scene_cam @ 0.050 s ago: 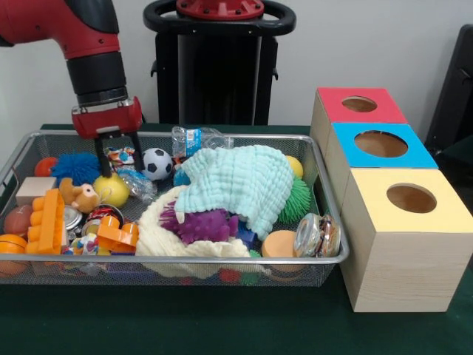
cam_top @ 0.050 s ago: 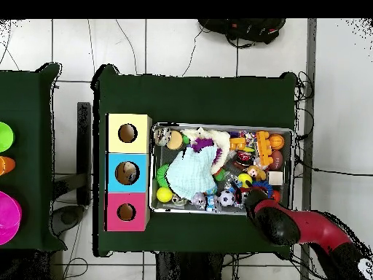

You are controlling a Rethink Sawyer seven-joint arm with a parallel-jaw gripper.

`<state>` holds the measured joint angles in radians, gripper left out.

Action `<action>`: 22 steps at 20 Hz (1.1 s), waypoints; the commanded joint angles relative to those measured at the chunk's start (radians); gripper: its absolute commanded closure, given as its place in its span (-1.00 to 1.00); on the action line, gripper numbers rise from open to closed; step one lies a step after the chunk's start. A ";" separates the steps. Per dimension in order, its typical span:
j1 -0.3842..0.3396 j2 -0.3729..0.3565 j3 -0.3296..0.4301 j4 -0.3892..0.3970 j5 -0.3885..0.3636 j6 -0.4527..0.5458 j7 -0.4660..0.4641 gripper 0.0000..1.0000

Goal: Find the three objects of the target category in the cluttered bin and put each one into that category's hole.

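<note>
My red gripper (scene_cam @ 0.050 s ago: 123, 164) hangs open over the far left part of the wire mesh bin (scene_cam @ 0.050 s ago: 325, 260), its black fingers (scene_cam @ 0.050 s ago: 106, 164) either side of a small colourful toy (scene_cam @ 0.050 s ago: 120, 154). Just below it lies a yellow ball (scene_cam @ 0.050 s ago: 111, 190); a small soccer ball (scene_cam @ 0.050 s ago: 157, 163) sits to its right and a blue spiky ball (scene_cam @ 0.050 s ago: 76, 167) to its left. A pale green cloth (scene_cam @ 0.050 s ago: 240, 181) covers the bin's middle. In the overhead view the red arm (cam_top @ 0.050 s ago: 291, 226) reaches over the bin's (cam_top @ 0.050 s ago: 222, 208) lower right corner and hides part of the gripper.
Three wooden boxes with round holes stand beside the bin: red top (scene_cam @ 0.050 s ago: 360, 104), blue top (scene_cam @ 0.050 s ago: 380, 143), yellow top (scene_cam @ 0.050 s ago: 411, 198). A purple spiky toy (scene_cam @ 0.050 s ago: 199, 222), cream knit cloth (scene_cam @ 0.050 s ago: 166, 240), orange block (scene_cam @ 0.050 s ago: 48, 222) and several other toys crowd the bin.
</note>
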<state>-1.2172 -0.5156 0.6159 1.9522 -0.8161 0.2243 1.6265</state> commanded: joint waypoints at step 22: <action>0.077 -0.023 0.059 -0.021 -0.025 0.077 -0.058 -1.00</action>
<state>-1.1726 -0.5289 0.6390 1.9532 -0.8156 0.2357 1.6265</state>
